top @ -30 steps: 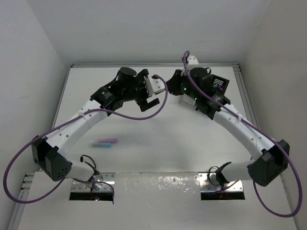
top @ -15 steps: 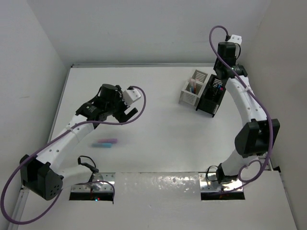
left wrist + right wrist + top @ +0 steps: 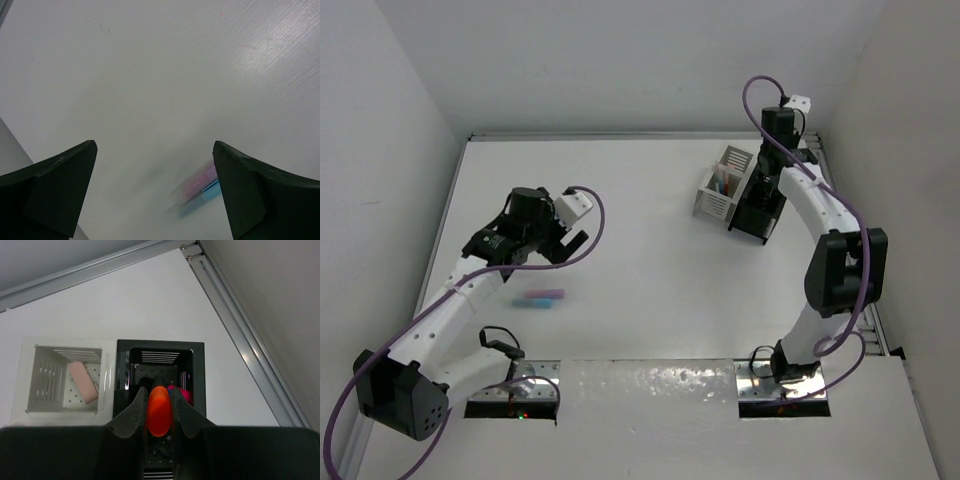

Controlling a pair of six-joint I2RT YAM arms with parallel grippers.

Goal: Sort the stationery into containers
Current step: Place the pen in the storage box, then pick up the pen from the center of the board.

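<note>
My right gripper (image 3: pixel 159 401) is shut on an orange highlighter (image 3: pixel 159 415) and holds it straight above the black organiser (image 3: pixel 160 347); a pink item (image 3: pixel 184 394) stands inside it. The white organiser (image 3: pixel 30 375) beside it holds a pink eraser (image 3: pixel 82 381). In the top view the right gripper (image 3: pixel 763 180) hangs over the black organiser (image 3: pixel 752 212), with the white organiser (image 3: pixel 716 195) to its left. My left gripper (image 3: pixel 154 146) is open and empty above the table. A pink and a blue highlighter (image 3: pixel 202 187) lie blurred near its right finger (image 3: pixel 260 195). The top view shows the left gripper (image 3: pixel 567 238) up and right of these highlighters (image 3: pixel 540 297).
A metal rail (image 3: pixel 240 315) runs along the table's right edge close to the black organiser. The back wall and side walls enclose the white table (image 3: pixel 650 280). Purple cables loop off both arms.
My right arm has swung from the rear middle down over the black organiser with the orange highlighter. My left arm has drawn back left and nearer, toward the two highlighters on the table.
</note>
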